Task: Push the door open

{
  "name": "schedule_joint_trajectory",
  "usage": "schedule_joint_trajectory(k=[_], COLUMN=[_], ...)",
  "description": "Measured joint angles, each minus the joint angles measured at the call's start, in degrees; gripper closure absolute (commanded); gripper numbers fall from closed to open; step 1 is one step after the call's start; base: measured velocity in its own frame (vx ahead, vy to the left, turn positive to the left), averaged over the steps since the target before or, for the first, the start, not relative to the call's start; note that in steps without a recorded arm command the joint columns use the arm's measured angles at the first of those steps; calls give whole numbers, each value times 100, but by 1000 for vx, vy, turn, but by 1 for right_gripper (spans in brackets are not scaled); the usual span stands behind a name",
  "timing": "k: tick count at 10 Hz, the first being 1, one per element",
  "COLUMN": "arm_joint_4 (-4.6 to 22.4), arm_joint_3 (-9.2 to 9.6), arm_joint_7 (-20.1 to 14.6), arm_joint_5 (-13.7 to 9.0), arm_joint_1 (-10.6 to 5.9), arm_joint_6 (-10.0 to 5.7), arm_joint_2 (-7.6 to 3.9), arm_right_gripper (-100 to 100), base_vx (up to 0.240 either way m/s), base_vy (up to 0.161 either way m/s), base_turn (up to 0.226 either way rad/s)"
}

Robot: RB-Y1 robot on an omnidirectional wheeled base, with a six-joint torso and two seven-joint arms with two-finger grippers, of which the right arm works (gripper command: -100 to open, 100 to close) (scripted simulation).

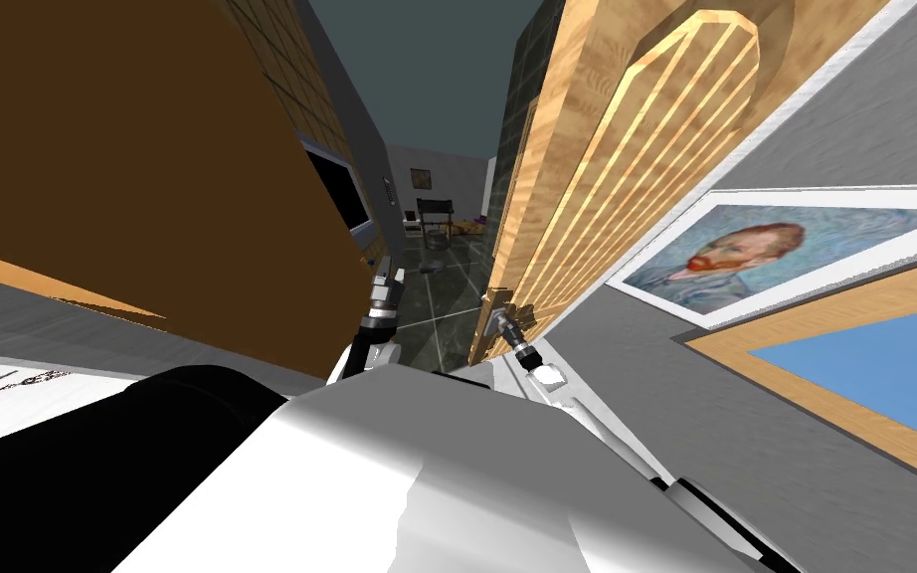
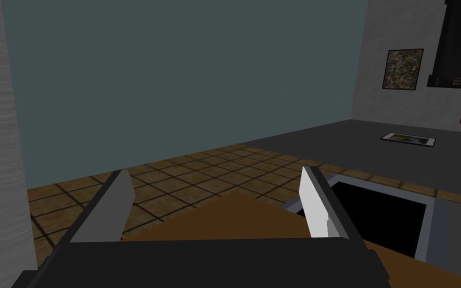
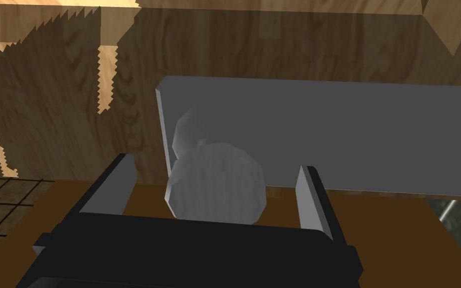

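Note:
A light wooden door (image 1: pixel 606 169) with a ribbed panel stands ajar on my right. My right gripper (image 1: pixel 504 320) is at the door's free edge. Seen from the right wrist, a round grey knob (image 3: pixel 217 182) on a grey plate (image 3: pixel 349 135) lies between the fingers of that gripper (image 3: pixel 215 166). The fingers stand open, clear of the knob's sides, with the wooden door face (image 3: pixel 49 100) right behind. My left gripper (image 1: pixel 384 281) hangs in front of the gap beside a brown panel, and the left gripper (image 2: pixel 214 172) is open and holds nothing.
A large brown panel (image 1: pixel 148 149) closes off the left side. Through the gap between it and the door are a dark tiled floor (image 1: pixel 442 298) and a dark chair (image 1: pixel 435 214) in the room beyond. A portrait painting (image 1: pixel 745 259) hangs on the grey wall to the right.

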Motion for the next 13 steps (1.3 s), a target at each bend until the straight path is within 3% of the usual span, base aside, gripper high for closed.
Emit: schedule_joint_trajectory(k=[6,13], arm_joint_4=[-8,159], arm_joint_3=[-8,158], arm_joint_7=[-4,-785], arm_joint_5=[2,-394], arm_joint_1=[-23,-124], arm_joint_6=[-5,43], arm_joint_2=[5,161], arm_right_gripper=[100,100], base_vx=[0,48], base_vy=[-2,16], base_turn=[4,-22])
